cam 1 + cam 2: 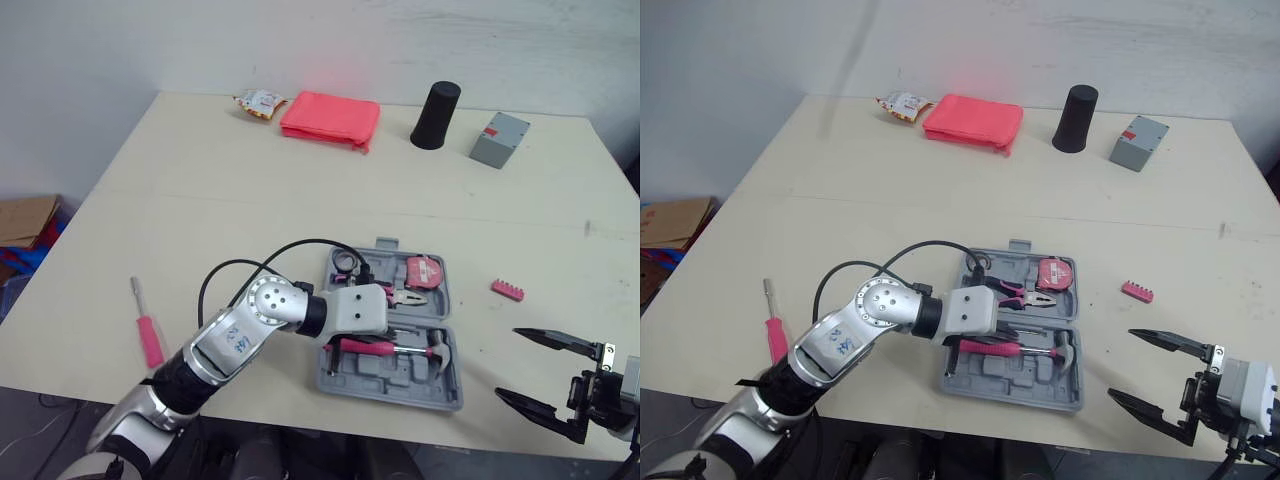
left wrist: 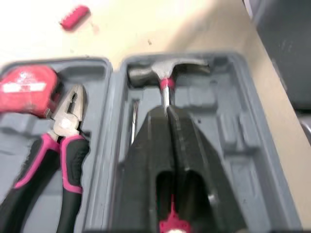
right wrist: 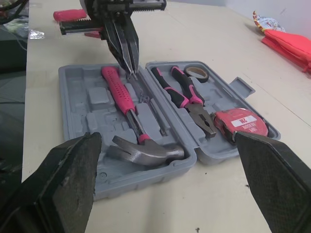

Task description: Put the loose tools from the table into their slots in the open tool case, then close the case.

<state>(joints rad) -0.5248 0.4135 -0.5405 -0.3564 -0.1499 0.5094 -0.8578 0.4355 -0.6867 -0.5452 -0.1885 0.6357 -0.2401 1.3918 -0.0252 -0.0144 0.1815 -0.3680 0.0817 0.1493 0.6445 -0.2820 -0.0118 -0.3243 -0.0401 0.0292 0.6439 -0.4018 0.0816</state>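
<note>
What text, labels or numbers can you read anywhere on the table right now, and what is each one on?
Nothing can be read as words or numbers.
Tape measure in the case: white label with print, too blurred to read.
Snack packet at the far side of the table: printed wrapper, too small to read.
Grey box at the far side: a red patch on top, no legible characters.
</note>
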